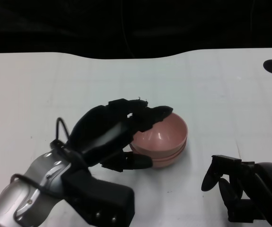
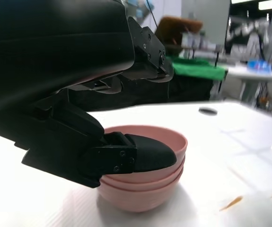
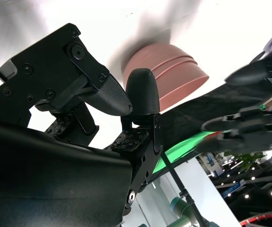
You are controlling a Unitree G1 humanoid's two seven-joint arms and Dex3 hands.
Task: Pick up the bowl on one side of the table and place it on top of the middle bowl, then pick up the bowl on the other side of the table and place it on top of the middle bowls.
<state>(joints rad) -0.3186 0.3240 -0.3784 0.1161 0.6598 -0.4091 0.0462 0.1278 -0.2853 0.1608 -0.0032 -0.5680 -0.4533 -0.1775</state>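
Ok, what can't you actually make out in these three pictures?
- Head view: the left hand covers the near-left rim of the pink bowl stack, so whether it grips the top bowl is unclear.
- Head view: the right hand is cut off by the lower right edge.
- Left wrist view: the hand hides the stack's near side.
- Right wrist view: the stack and the left hand beyond it are blurred.

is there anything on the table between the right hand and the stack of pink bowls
Nothing visible does. In the head view only bare white table lies between the right hand and the stack of pink bowls. The left hand is at the stack's opposite side, fingers at the top bowl's rim.
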